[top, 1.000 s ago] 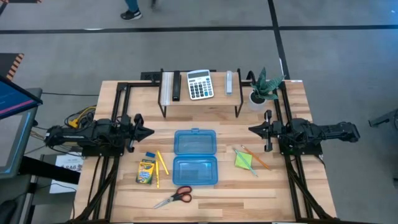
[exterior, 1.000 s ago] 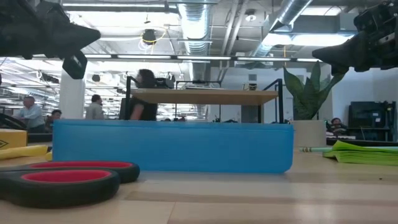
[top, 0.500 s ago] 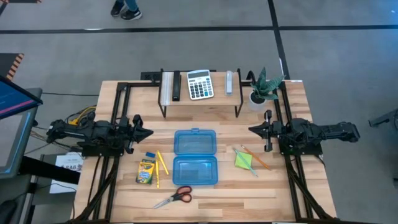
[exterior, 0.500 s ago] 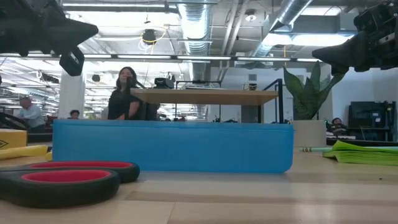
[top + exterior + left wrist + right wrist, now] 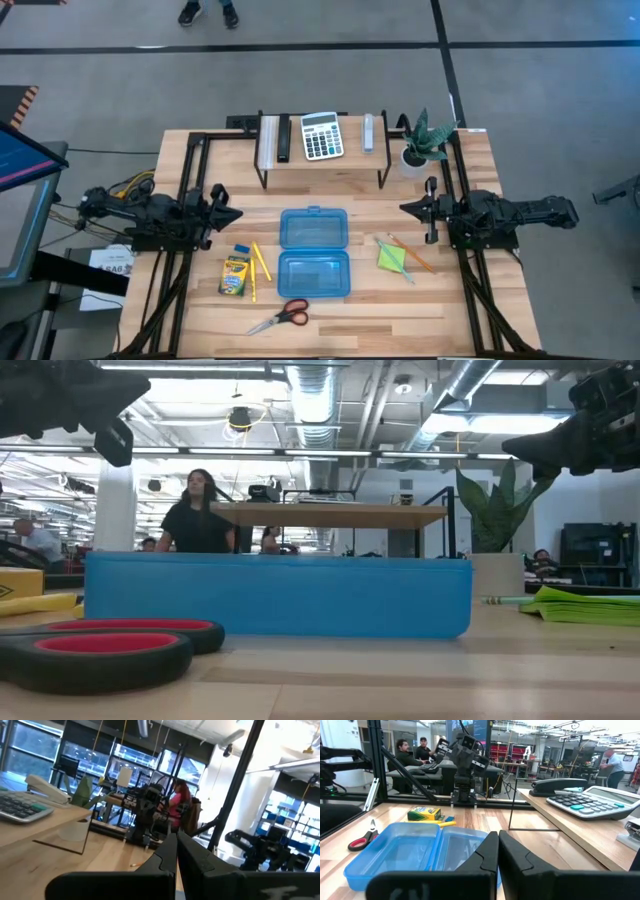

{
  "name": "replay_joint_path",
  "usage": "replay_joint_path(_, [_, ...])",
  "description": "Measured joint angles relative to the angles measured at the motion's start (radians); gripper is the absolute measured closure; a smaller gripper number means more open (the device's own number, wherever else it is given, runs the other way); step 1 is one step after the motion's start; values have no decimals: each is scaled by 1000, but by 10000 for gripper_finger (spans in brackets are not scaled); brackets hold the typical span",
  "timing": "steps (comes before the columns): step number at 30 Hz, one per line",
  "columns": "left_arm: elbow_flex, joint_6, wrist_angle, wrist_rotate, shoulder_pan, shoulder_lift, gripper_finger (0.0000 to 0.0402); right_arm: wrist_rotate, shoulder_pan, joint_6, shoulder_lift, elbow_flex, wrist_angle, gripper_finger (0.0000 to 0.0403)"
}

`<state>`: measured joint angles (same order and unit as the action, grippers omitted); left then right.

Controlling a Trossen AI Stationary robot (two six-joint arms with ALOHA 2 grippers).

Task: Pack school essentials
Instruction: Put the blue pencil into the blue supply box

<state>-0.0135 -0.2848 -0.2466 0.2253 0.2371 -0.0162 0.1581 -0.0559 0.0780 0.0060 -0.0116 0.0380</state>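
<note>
High view shows my blue box [image 5: 314,253] lying open on the worktop [image 5: 460,300] with nothing in it. Crayon box [image 5: 234,273], pencils [image 5: 260,262], scissors [image 5: 281,317] and sticky-note pad [image 5: 390,257] lie around it. My left pincer [image 5: 232,212] and right pincer [image 5: 405,208] are clenched, holding nothing.

Even overhead light, soft shadows, some glare and blur.

From above, the desk [image 5: 330,300] is lit evenly and brightly, with only faint shadows under the arms. In the low view, ceiling lamps [image 5: 240,418] glare and the arms show as dark silhouettes; the red-handled scissors [image 5: 100,645] close to the lens are out of focus. The left wrist view is soft and slightly blurred, with a blown-out white patch of ceiling [image 5: 280,740]. The right wrist view is sharper, though the blue case [image 5: 405,852] nearby is softened.
</note>
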Motion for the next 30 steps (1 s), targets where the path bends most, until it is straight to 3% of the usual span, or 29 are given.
replay_joint_path(25, [-10,68,-344,-9,22,-332,401,0,0,0,0,0,0,374])
replay_joint_path(30, [-41,68,-346,-14,22,-389,401,0,0,0,0,0,0,376])
